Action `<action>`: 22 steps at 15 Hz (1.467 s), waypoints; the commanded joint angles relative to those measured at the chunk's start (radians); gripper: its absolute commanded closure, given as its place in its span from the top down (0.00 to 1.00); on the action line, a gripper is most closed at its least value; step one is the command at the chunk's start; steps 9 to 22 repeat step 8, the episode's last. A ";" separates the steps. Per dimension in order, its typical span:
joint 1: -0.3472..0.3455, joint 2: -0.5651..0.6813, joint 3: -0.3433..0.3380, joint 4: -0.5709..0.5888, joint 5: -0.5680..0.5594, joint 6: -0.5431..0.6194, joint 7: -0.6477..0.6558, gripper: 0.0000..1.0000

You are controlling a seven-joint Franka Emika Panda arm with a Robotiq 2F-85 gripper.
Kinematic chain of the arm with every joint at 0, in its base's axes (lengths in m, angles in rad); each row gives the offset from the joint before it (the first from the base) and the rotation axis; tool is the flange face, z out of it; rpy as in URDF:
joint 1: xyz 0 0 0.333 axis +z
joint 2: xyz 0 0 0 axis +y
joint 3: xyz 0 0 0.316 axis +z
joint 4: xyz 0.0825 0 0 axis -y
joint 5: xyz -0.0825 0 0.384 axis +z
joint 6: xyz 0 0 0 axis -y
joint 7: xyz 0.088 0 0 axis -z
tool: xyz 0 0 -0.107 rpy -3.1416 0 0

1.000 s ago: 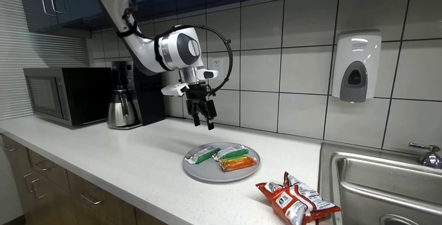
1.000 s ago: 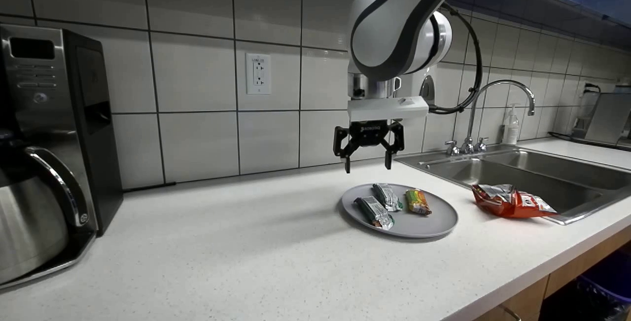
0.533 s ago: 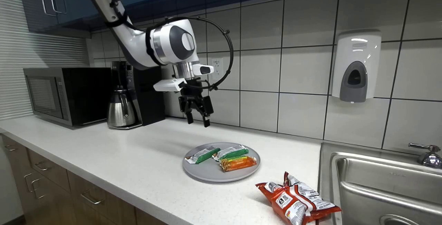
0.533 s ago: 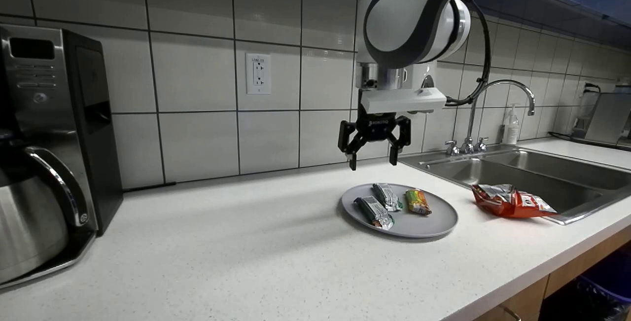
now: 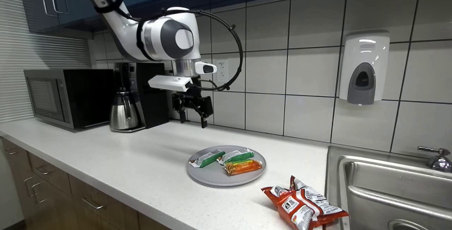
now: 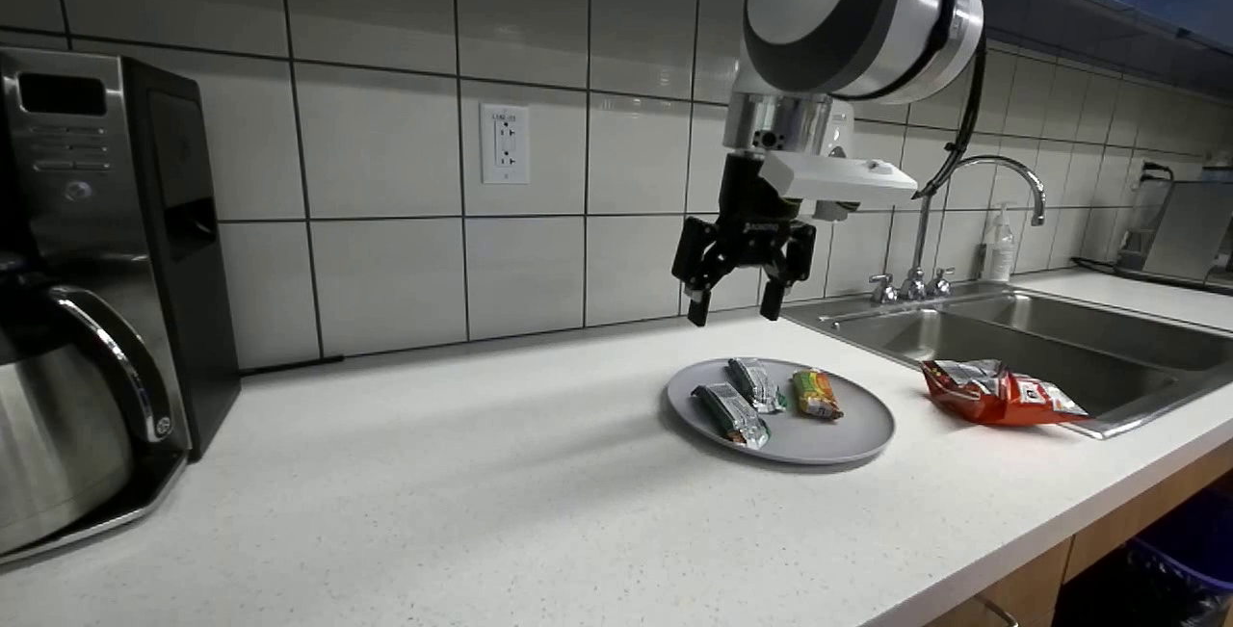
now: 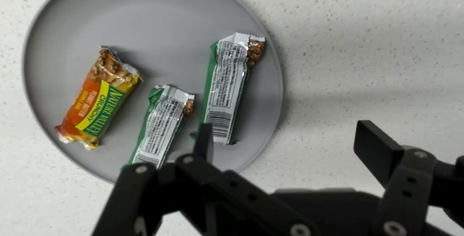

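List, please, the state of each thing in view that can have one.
Gripper: open, empty.
Orange bar: wrapped, label up.
Middle green bar: wrapped, barcode up.
Other green bar: wrapped, barcode up.
Plate: carrying all three bars.
Red bag: puffed, seal unclear.
Microwave: door shut.
Carafe: in the coffee maker.
Outlet: nothing plugged in.
Faucet: no running water visible.

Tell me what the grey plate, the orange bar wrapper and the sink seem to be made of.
Grey plate: matte, perhaps plastic or stoneware; its smooth face shows only soft highlights.
Orange bar wrapper: thin, glossy plastic film, maybe foil-lined; it creases, glints and looks silvery at its edges.
Sink: most likely stainless steel, satin finish; it's grey with blurred metallic reflections.
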 commanded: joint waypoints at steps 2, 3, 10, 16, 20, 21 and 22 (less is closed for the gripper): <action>-0.040 -0.031 0.047 -0.027 0.076 -0.002 -0.112 1.00; -0.046 -0.046 0.057 -0.041 0.108 -0.002 -0.159 1.00; -0.050 -0.072 0.064 -0.065 0.121 -0.002 -0.190 1.00; -0.050 -0.072 0.064 -0.065 0.121 -0.002 -0.190 1.00; -0.050 -0.072 0.064 -0.065 0.121 -0.002 -0.190 1.00; -0.050 -0.072 0.064 -0.065 0.121 -0.002 -0.190 1.00; -0.050 -0.072 0.064 -0.065 0.121 -0.002 -0.190 1.00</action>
